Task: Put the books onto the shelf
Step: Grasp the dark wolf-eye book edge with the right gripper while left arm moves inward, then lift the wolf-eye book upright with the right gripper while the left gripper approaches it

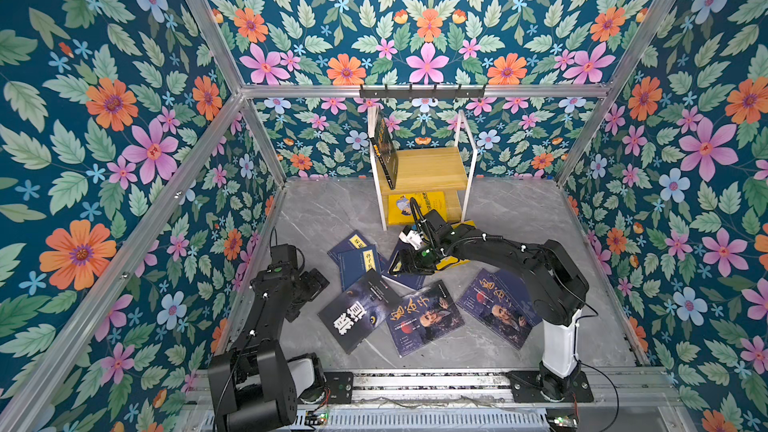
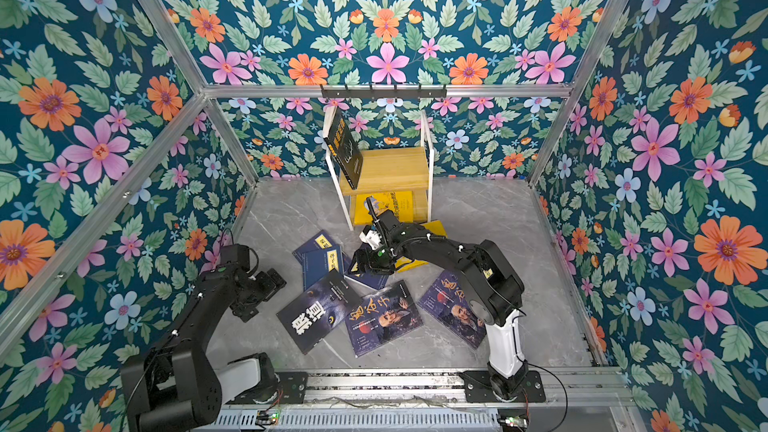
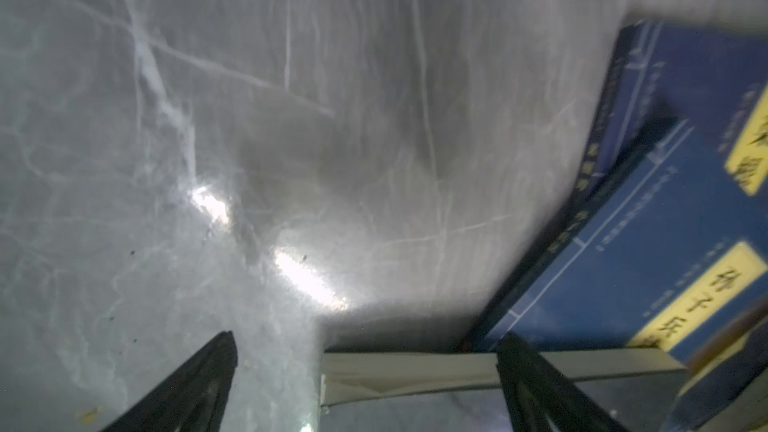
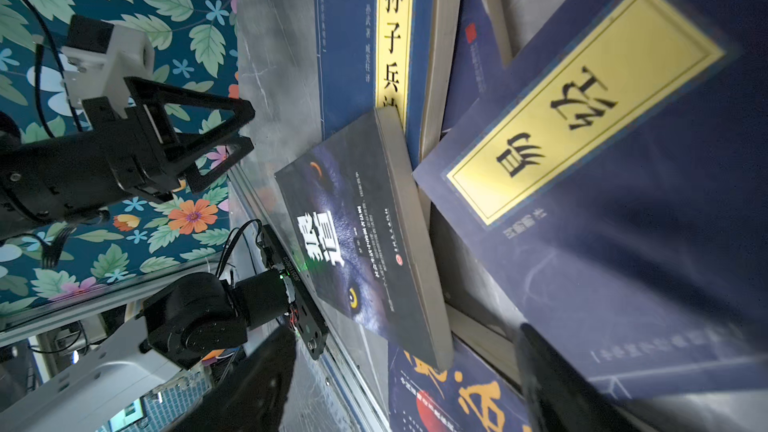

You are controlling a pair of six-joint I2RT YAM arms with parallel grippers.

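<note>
The shelf stands at the back wall, with a black book leaning upright on its top board and a yellow book lying on the lower board. Several books lie overlapping on the floor: navy ones, a black one and two purple-blue ones. My right gripper hovers low over a navy book, jaws wide apart and holding nothing. My left gripper is open beside the black book's corner.
A second yellow book lies on the floor under the right forearm. A black hook rail runs above the shelf. Flowered walls enclose the grey marble floor on three sides. A metal rail borders the front.
</note>
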